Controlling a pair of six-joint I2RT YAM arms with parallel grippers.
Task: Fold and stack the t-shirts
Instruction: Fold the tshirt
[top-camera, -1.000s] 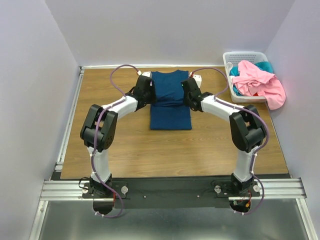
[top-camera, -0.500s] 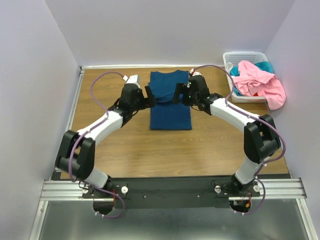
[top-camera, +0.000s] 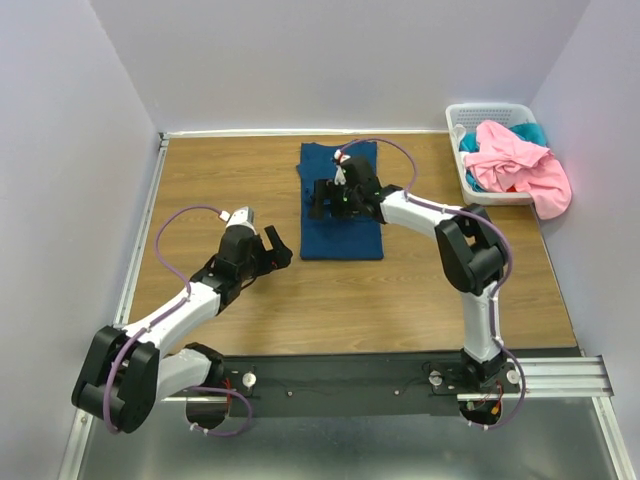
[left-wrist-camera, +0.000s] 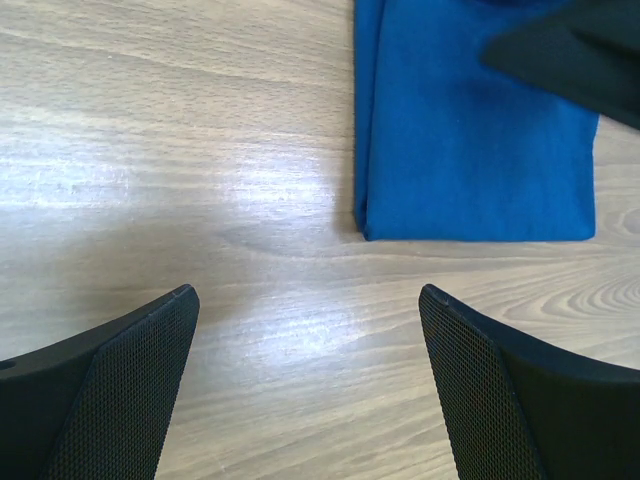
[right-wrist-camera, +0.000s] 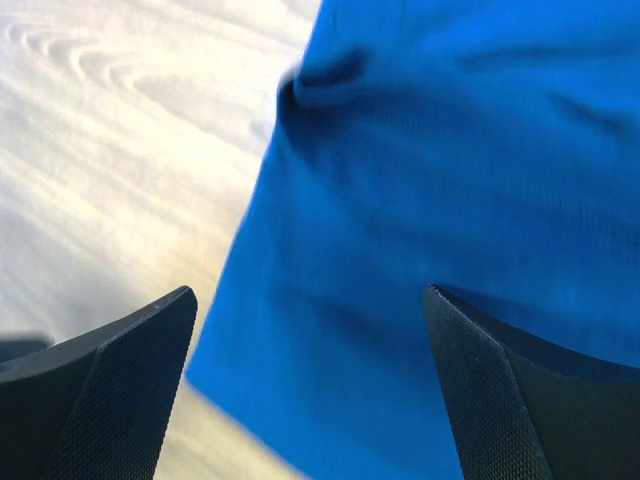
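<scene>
- The navy tee (top-camera: 345, 238) lies folded flat on the table (top-camera: 250, 300).
- The right gripper (top-camera: 320, 197) is over the navy tee's middle, fingers spread, holding nothing.
- The left gripper (top-camera: 272, 246) is just left of its near-left corner, wide apart and empty.
- The pink tee (top-camera: 515, 160) and teal tee (top-camera: 535, 130) lie well right of it, heaped in a basket (top-camera: 490, 105).

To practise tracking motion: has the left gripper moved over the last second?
Yes. The left gripper has drawn back from the navy t-shirt toward the near edge of the table.
</scene>
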